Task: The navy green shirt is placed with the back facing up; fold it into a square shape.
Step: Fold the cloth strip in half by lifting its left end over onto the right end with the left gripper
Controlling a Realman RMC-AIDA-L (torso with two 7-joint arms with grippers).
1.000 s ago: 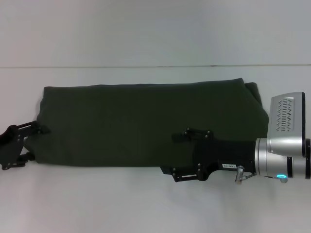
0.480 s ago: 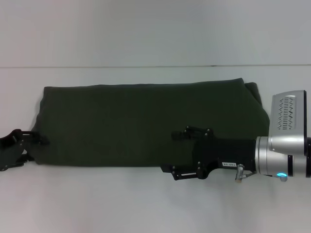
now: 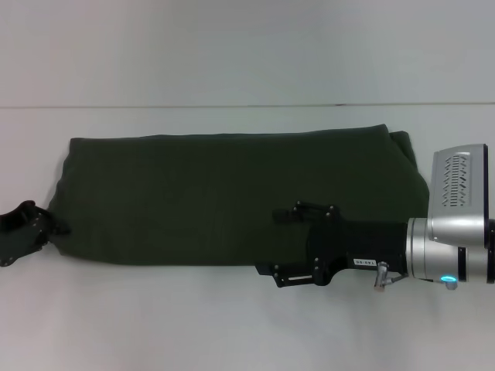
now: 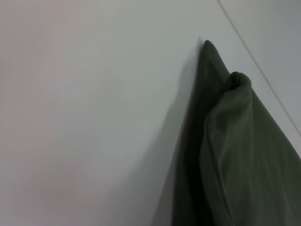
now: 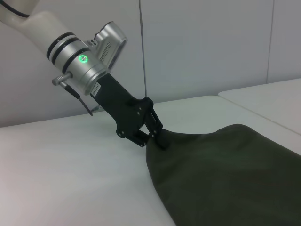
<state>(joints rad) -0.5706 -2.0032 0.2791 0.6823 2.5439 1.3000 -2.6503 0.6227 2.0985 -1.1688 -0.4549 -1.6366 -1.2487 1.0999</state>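
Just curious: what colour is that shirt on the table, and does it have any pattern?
The shirt is dark olive green, plain; head view shows it best.

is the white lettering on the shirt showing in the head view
No, the navy green shirt shows only plain dark cloth on its upper face, lying as a long folded band on the table.

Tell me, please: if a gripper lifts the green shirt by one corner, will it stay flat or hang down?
The navy green shirt would probably hang and drape: the left gripper pinches its corner, where the cloth bunches into soft folds. It looks light, and likely drags rather than slides on the table.
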